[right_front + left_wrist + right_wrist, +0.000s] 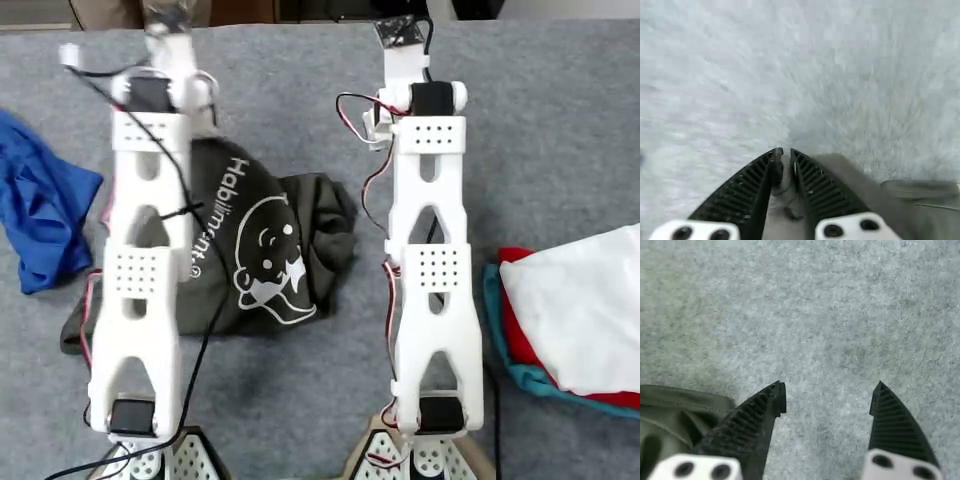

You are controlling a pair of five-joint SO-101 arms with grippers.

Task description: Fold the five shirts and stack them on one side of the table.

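A dark olive shirt [270, 250] with a white print lies crumpled in the middle of the grey table, partly under the left arm. My left gripper [784, 161] is shut on a fold of this olive shirt [865, 192], pulled toward the table's far edge [165, 30]. My right gripper [829, 392] stands open just over the bare carpet, with an edge of the olive shirt [670, 412] beside one finger; it sits at the far side [400, 35]. A blue shirt [40, 220] lies bunched at the left.
At the right edge a folded white shirt [585, 300] rests on a red one [515, 330] and a teal one [530, 378]. Grey carpet [560, 130] covers the table. Red and black cables hang along the right arm [375, 180].
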